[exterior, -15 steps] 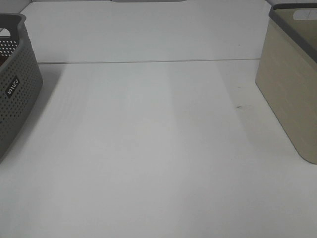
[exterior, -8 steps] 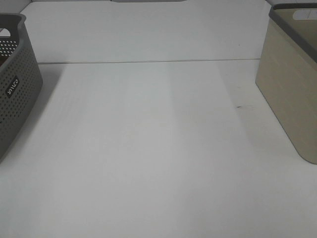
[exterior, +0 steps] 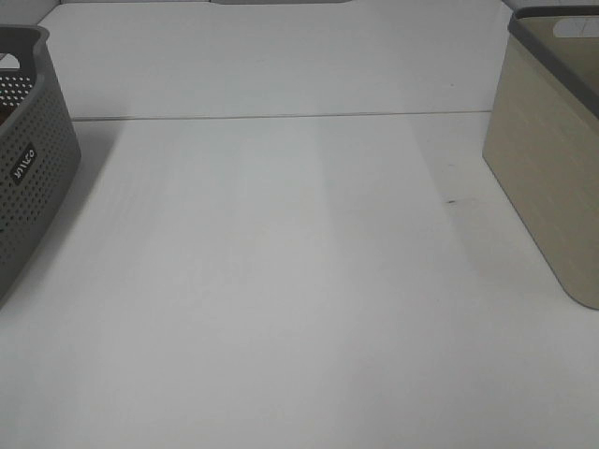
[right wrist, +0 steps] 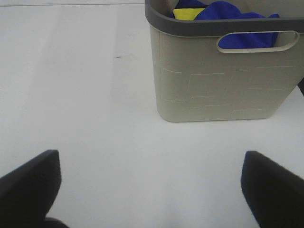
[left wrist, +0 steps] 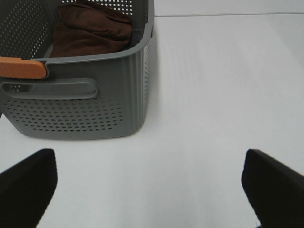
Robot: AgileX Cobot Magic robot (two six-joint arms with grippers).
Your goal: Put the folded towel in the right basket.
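A brown folded towel [left wrist: 90,31] lies inside the grey perforated basket [left wrist: 76,114], which stands at the table's left edge [exterior: 23,187]. The beige basket [right wrist: 223,85] stands at the right edge [exterior: 547,178] and holds blue cloth [right wrist: 228,14] with a bit of yellow [right wrist: 187,13]. My left gripper [left wrist: 152,187] is open and empty over bare table, short of the grey basket. My right gripper [right wrist: 152,187] is open and empty, short of the beige basket. Neither gripper shows in the exterior high view.
An orange strip [left wrist: 21,68] sits on the grey basket's rim. A seam [exterior: 281,117] runs across the white table toward the back. A small dark mark [exterior: 451,200] lies on the table near the beige basket.
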